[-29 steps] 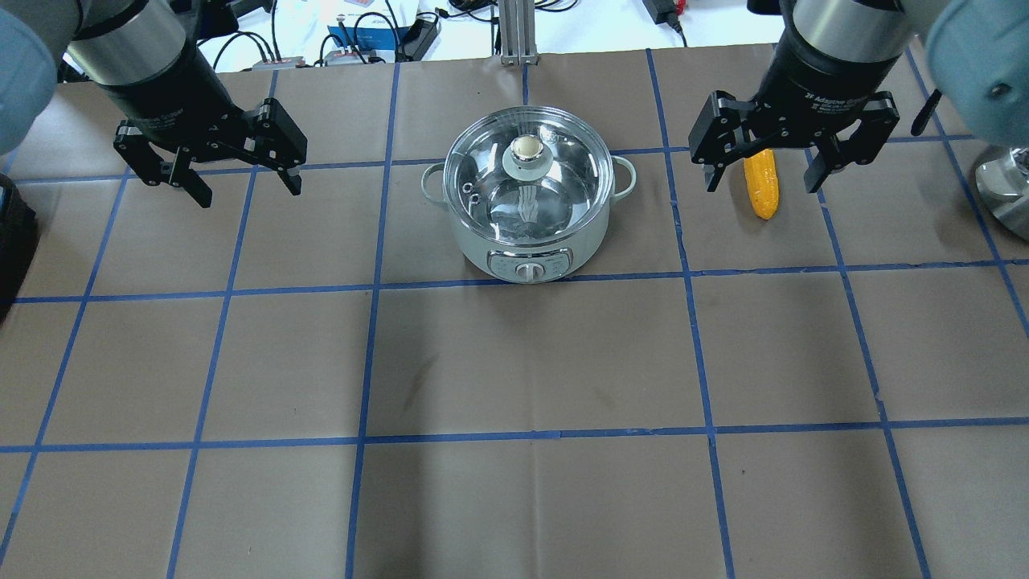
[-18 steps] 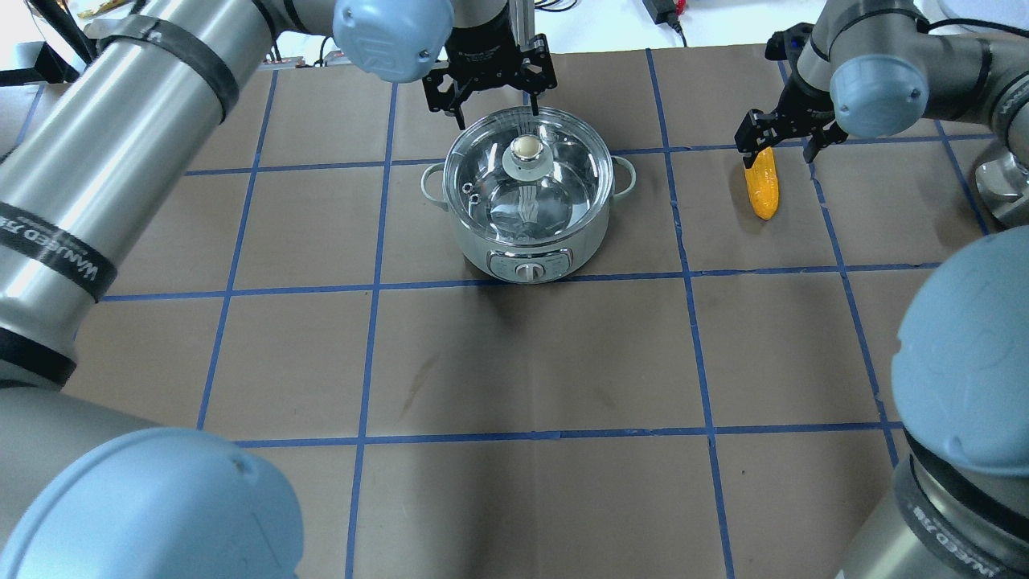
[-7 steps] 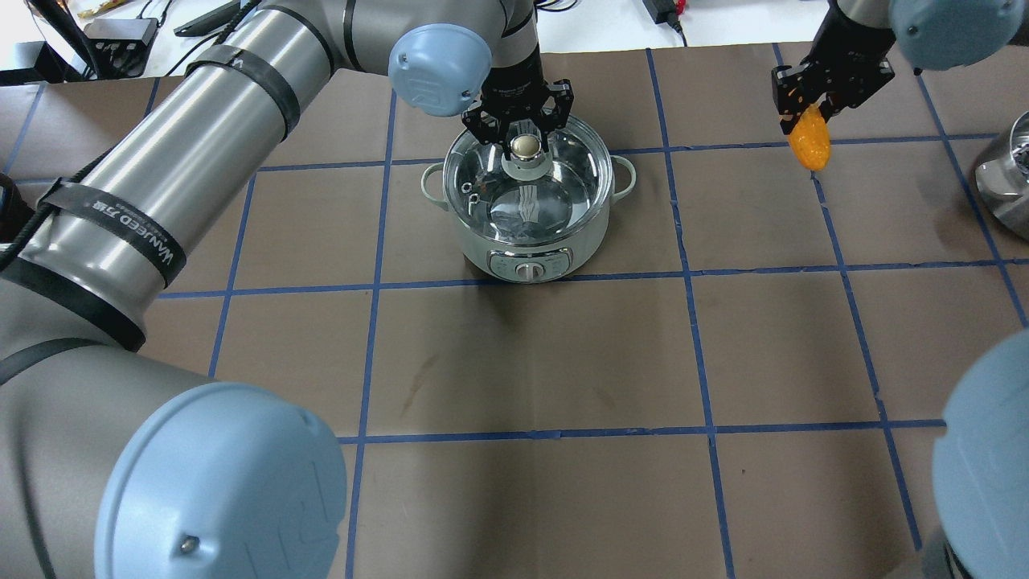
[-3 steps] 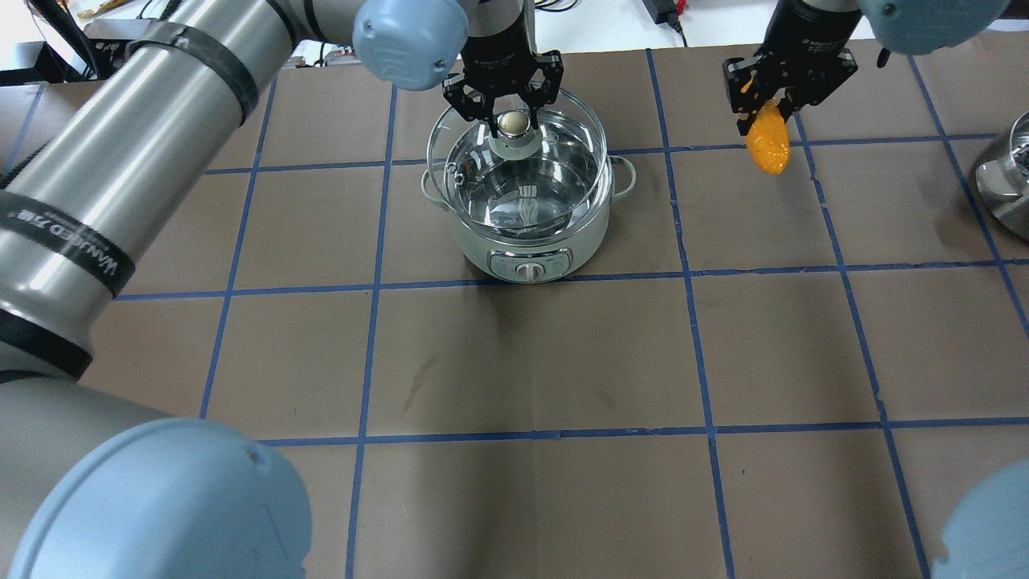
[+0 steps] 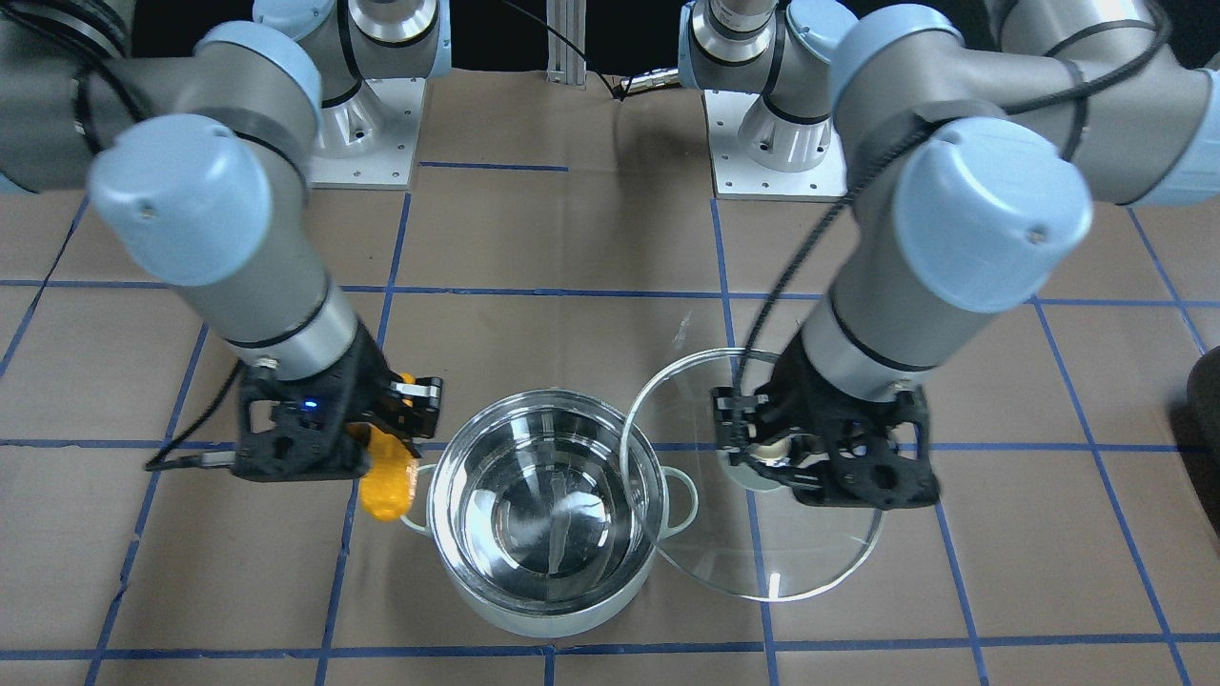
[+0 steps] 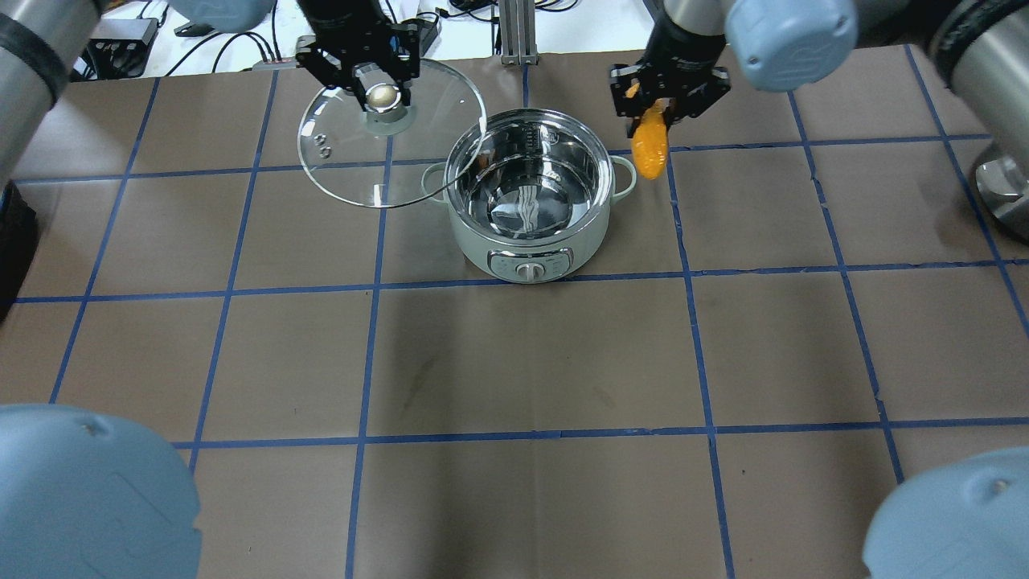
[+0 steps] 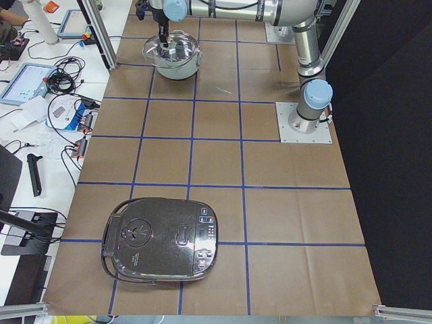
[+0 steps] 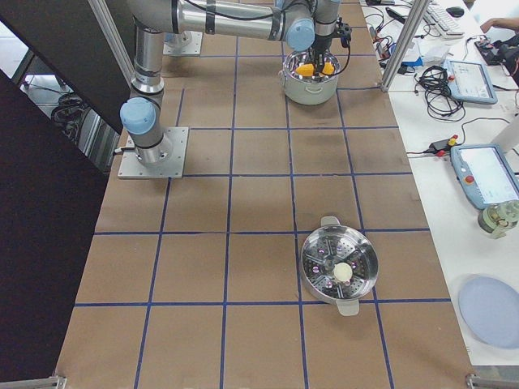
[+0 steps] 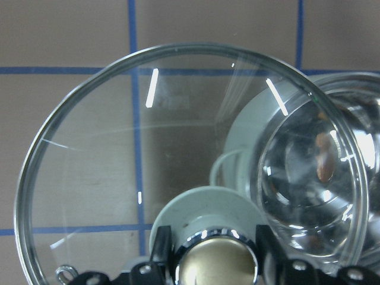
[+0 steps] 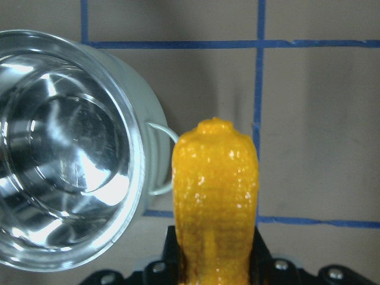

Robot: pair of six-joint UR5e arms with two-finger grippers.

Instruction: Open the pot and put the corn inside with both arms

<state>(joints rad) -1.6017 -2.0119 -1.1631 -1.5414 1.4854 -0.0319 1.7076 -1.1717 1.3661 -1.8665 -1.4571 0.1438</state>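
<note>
While glass lid (image 6: 402, 157) hangs aside, bumpy corn (image 6: 649, 145) hovers — beside shiny pot (image 6: 526, 241)

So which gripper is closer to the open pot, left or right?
Right. The right gripper, shut on the corn, hangs just beside the pot. The left gripper holds the glass lid by its knob, farther out on the pot's other side.

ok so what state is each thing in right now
pot: open, empty, upright
glass lid: off, held up beside the pot
corn: held up beside the pot's handle
left gripper: shut on the glass lid
right gripper: shut on the corn
rice cooker: closed
</note>
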